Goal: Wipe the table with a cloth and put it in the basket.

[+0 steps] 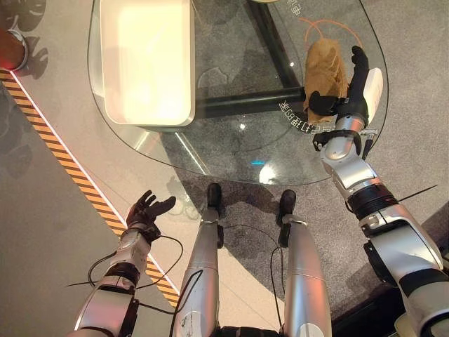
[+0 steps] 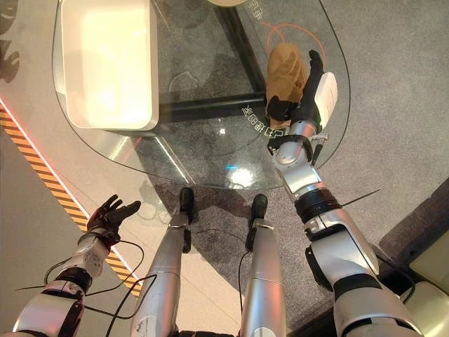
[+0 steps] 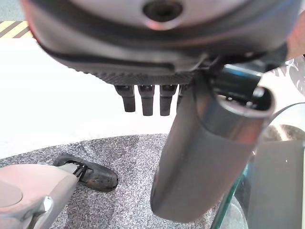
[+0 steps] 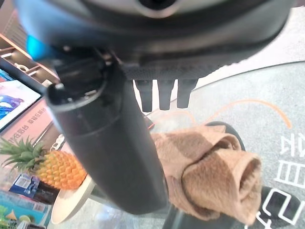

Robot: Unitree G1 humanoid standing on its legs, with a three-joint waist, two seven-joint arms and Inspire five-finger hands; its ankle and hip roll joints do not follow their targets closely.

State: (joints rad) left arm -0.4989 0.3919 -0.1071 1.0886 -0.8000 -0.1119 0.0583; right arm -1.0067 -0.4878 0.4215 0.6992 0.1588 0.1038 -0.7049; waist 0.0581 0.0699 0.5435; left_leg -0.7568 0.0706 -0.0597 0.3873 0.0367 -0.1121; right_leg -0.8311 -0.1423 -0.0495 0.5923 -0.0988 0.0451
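Note:
A crumpled brown cloth point(image 1: 324, 70) lies on the right part of the round glass table point(image 1: 231, 151). My right hand point(image 1: 356, 88) is held up beside it, fingers straight along the cloth's right edge and thumb across its near end. In the right wrist view the cloth point(image 4: 209, 171) bunches past my thumb point(image 4: 105, 143), and the fingers point(image 4: 159, 95) stay straight, so the hand is open. The white rectangular basket point(image 1: 179, 105) stands on the table's left part. My left hand point(image 1: 147, 210) hangs open, low beside the table's near left edge, holding nothing.
A black frame bar point(image 1: 245, 102) runs under the glass. Yellow-and-black tape point(image 1: 70, 168) crosses the floor on the left. A pineapple point(image 4: 52, 169) sits on a plate beyond the table. A red round object point(image 1: 10, 49) stands at the far left.

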